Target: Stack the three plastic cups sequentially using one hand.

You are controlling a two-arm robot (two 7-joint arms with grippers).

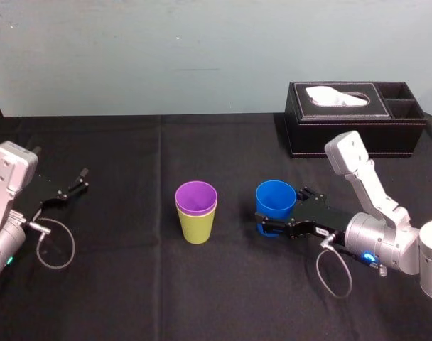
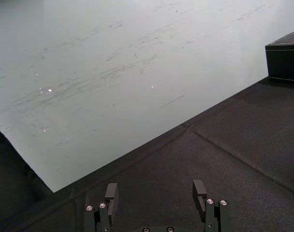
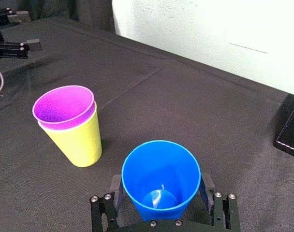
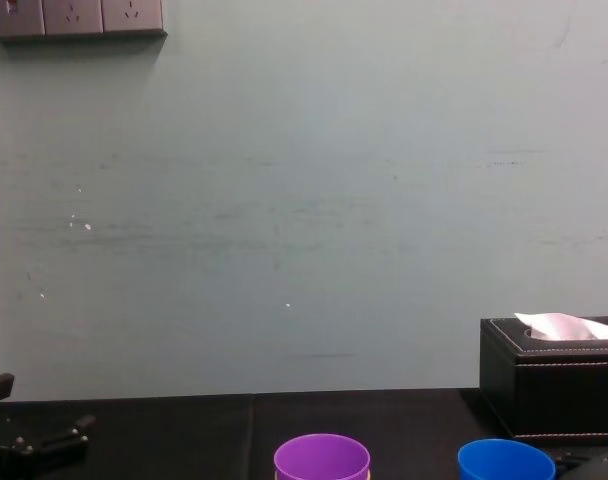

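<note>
Head view: right end effector (image 1: pixel 281 210) straddles smooth bright blue tapered plastic cup (image 1: pixel 276 199), 3 o'clock of purple plastic cup (image 1: pixel 196 197), hidden below its rim inside yellow-green plastic cup (image 1: pixel 197 229). Left end effector (image 1: pixel 72 186), 9 o'clock, gapes empty.

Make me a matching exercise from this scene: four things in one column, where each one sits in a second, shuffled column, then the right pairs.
1. purple cup
2. yellow-green cup
3. blue cup
4. tissue box

A. at the far right of the table
B. between the fingers of the right gripper
C. nested in another cup
D. holds another cup inside it

Pairs: 1-C, 2-D, 3-B, 4-A.
</note>
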